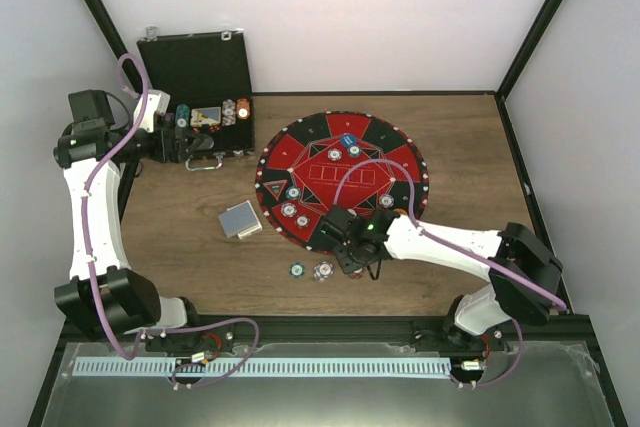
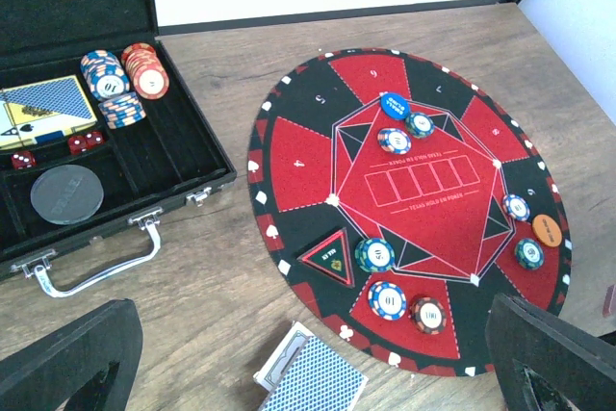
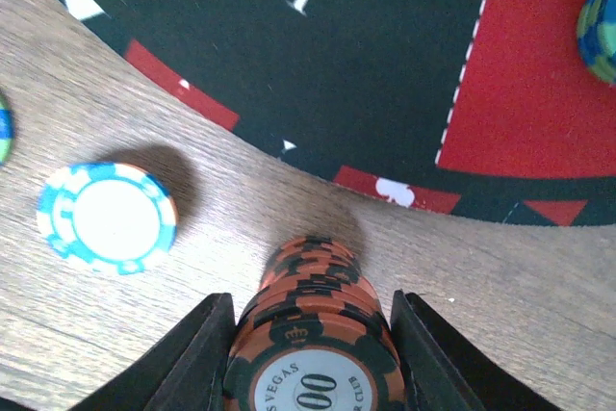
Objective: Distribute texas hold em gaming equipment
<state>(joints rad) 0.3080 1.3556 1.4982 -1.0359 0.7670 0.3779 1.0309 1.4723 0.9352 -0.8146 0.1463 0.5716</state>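
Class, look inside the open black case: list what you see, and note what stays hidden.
Inside the black case: blue-and-white striped chip stack, orange-and-white striped chip stack, blue-backed card deck, red dice, round grey disc. Anything beneath the deck or stacks is covered.

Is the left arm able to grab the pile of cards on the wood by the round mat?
Probably yes. The left arm has its jaws wide open, and the pile of cards lies close in front of them with nothing on top.
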